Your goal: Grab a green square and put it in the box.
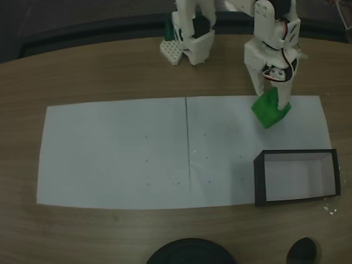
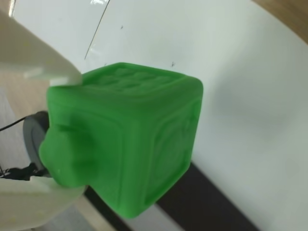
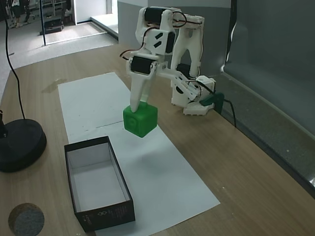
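Green square hangs clear of the white paper, clamped in the jaws of the gripper. Carrying is the step in hand; next, swing toward seven o'clock in that fixed view, over the box, and release.

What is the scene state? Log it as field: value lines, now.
gripper: shut on the green square
green square: lifted clear of the paper, tilted
box: on the paper's edge, nothing inside
square vs box: not yet above it
paper sheets: two, laid side by side on the wooden table
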`<action>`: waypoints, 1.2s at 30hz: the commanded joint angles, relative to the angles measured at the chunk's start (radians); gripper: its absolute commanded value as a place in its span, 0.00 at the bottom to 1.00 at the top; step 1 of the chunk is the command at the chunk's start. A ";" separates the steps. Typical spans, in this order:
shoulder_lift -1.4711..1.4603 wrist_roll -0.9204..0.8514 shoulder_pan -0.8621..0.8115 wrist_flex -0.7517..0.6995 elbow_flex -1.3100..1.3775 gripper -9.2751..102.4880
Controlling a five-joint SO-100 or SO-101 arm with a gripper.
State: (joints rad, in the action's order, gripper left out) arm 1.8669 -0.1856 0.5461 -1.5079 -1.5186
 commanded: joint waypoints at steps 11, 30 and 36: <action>-0.247 -0.008 -0.014 0.265 0.410 0.12; -0.627 0.140 -0.100 0.261 0.732 0.32; -0.627 0.117 -0.117 0.190 0.732 0.31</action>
State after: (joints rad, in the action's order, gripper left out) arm 1.2011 -0.0706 0.4357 -1.3146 -0.8529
